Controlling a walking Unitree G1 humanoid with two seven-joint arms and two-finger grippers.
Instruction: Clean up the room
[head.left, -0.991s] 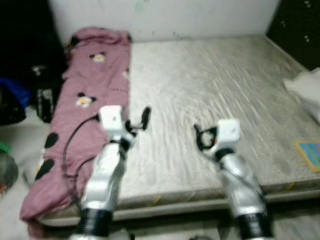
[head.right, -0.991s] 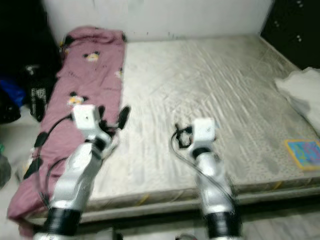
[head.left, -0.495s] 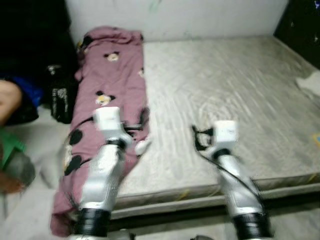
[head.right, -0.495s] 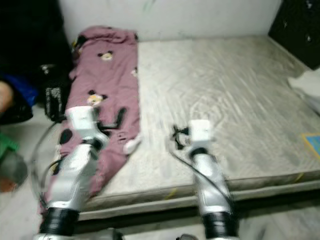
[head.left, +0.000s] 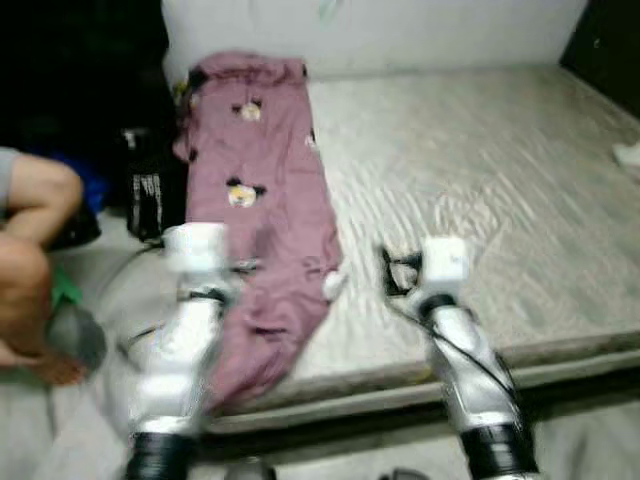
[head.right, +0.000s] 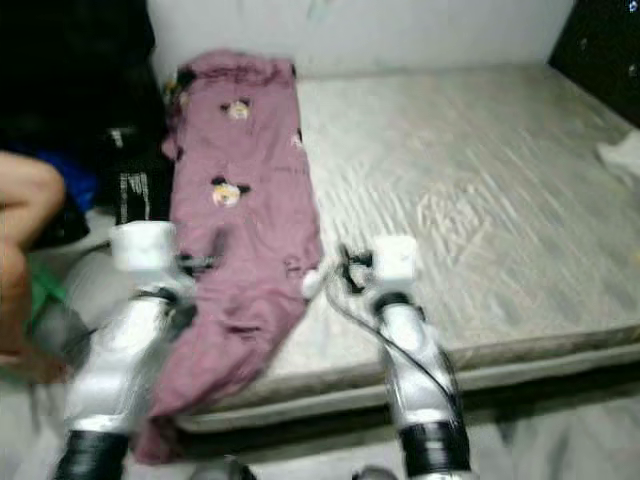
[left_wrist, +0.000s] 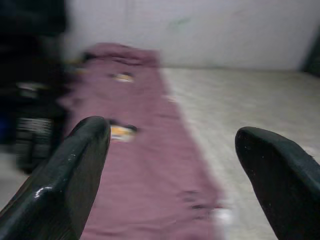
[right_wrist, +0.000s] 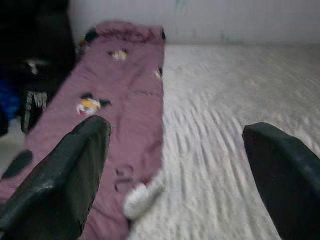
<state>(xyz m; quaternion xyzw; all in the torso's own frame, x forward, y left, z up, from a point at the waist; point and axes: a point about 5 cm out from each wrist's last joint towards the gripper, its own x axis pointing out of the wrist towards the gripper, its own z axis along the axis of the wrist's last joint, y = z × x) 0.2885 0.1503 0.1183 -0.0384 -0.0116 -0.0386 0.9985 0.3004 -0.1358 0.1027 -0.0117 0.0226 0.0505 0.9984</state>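
Roughly: pink cartoon-print blanket (head.left: 265, 230) lies lengthwise from frame top-centre to lower left along the mattress (head.left: 480, 190) edge. Left hand (left_wrist: 175, 165), fingers wide, nearer; right hand (right_wrist: 175, 170) also wide, empty.

Count, frames blurred:
- Mattress (head.left: 480, 190): 1, bare, grey.
- Pink blanket (head.left: 265, 230) with cartoon prints: 1, along the mattress's left edge.
- Black bag (head.left: 148, 190) on the floor beside the bed: 1.
- White cloth (head.left: 630, 153) at the far right edge: 1.
- Person (head.left: 30, 260): 1, legs visible.
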